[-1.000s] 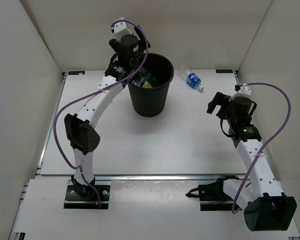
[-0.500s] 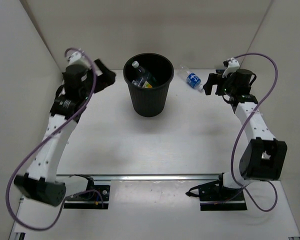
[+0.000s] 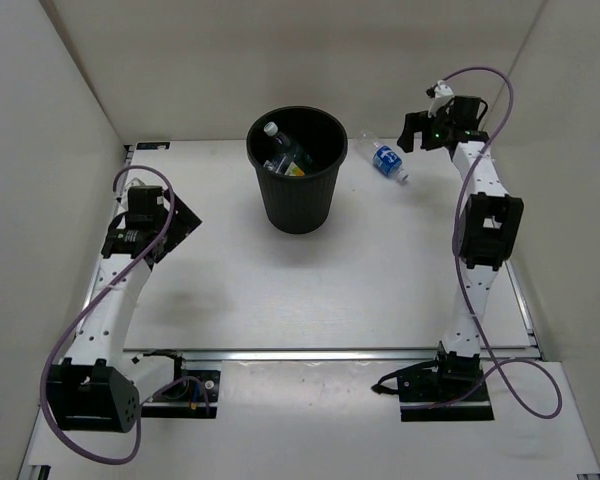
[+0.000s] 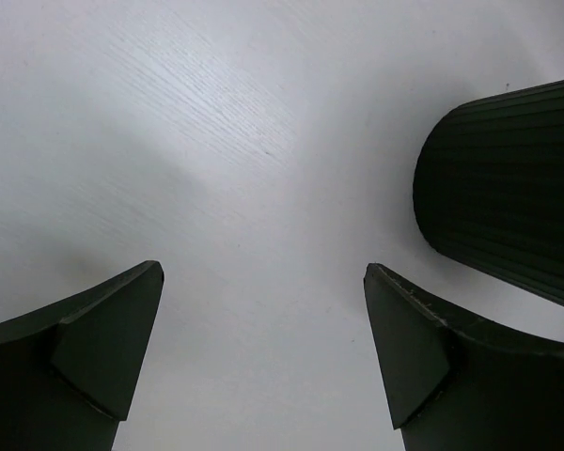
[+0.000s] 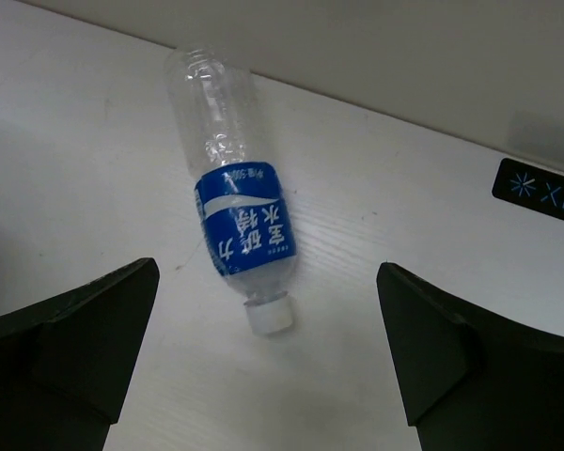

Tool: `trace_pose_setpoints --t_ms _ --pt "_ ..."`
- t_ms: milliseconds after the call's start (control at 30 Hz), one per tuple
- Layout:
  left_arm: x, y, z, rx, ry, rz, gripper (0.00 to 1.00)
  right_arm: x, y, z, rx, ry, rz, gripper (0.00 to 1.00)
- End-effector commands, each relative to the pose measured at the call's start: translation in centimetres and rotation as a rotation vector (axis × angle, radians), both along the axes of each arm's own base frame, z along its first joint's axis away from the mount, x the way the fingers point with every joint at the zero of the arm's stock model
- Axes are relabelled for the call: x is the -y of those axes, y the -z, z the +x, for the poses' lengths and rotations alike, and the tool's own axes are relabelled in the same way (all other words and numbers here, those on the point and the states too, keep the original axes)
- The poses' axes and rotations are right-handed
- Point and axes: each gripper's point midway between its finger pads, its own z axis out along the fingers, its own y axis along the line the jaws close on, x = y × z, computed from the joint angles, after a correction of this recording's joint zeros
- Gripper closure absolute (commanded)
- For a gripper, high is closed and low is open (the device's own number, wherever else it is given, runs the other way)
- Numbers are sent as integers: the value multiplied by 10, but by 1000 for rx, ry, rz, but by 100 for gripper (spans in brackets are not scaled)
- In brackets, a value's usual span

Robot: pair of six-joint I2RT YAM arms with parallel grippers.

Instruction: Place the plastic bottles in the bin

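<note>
Overhead, the white bench carries the tall black bin. The bin stands upright toward the far side, roughly midway between the two arms, presumably so that either can reach its mouth. The left claw hangs low over bare bench to the left of the bin and nearer the arm bases, well apart from it. Its jaws stand wide and hold nothing, and the bin's ribbed wall fills the right edge of its wrist view. The right claw is stretched out to the far right of the bin, jaws likewise spread wide and empty. It is aimed down so that its fingers frame the target, a pose suited to a straddling grasp. Inside the bin lie several bottles, showing a white cap and green and yellow labels; their number cannot be told. One blue-labelled bottle lies on its side on the bench near the bin's right, apart from it and untouched. Judged so, it is the last item to collect.
</note>
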Motion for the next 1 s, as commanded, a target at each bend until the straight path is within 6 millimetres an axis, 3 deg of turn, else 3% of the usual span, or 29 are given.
trace_pose_setpoints --t_ms 0,67,100,133,167,200,267,300,333,367,400,467,500,567,633,733,833,867,967 --pt "-3 10 -8 -30 -34 -38 1 -6 0 20 -16 -21 4 1" --pt "-4 22 -6 -66 -34 -52 1 -17 6 43 0 -59 61 1" --pt "-5 19 -4 -63 -33 -46 2 -26 35 43 -59 -85 91 1" --pt "-5 22 -3 -78 -33 -42 1 -26 18 48 -19 -95 93 1" --pt "-10 21 0 -84 -51 -25 1 -35 26 52 -20 -118 107 1" --pt "-11 18 3 -80 -53 -20 1 -41 27 51 -19 -141 117 1" --pt "-10 19 5 -94 -48 -23 2 -55 55 45 -76 -154 117 1" --pt "-10 19 5 -94 -49 -19 1 -57 50 47 -53 -149 94 0" --pt "-18 23 4 -104 -73 -25 2 -66 66 43 -81 -158 75 1" --pt "-19 26 5 -110 -77 -34 2 -74 66 42 -79 -167 62 1" --pt "-19 25 6 -103 -77 -34 1 -75 77 41 -102 -162 49 1" --pt "-19 28 6 -110 -73 -37 2 -73 79 46 -99 -139 35 1" --pt "-20 28 7 -110 -77 -40 1 -84 93 43 -133 -142 30 1" --pt "-21 30 4 -128 -79 -34 1 -89 97 44 -140 -137 25 3" --pt "-26 23 6 -111 -85 -24 1 -90 96 47 -138 -99 12 12" --pt "-24 20 3 -102 -76 -18 1 -86 85 55 -102 -29 -46 43" --pt "-26 13 1 -87 -72 -10 1 -85 80 54 -99 -8 -73 51" --pt "-29 9 1 -79 -82 -1 1 -83 80 53 -107 2 -80 58" --pt "-29 0 -4 -61 -81 19 1 -82 82 49 -128 14 -88 63"
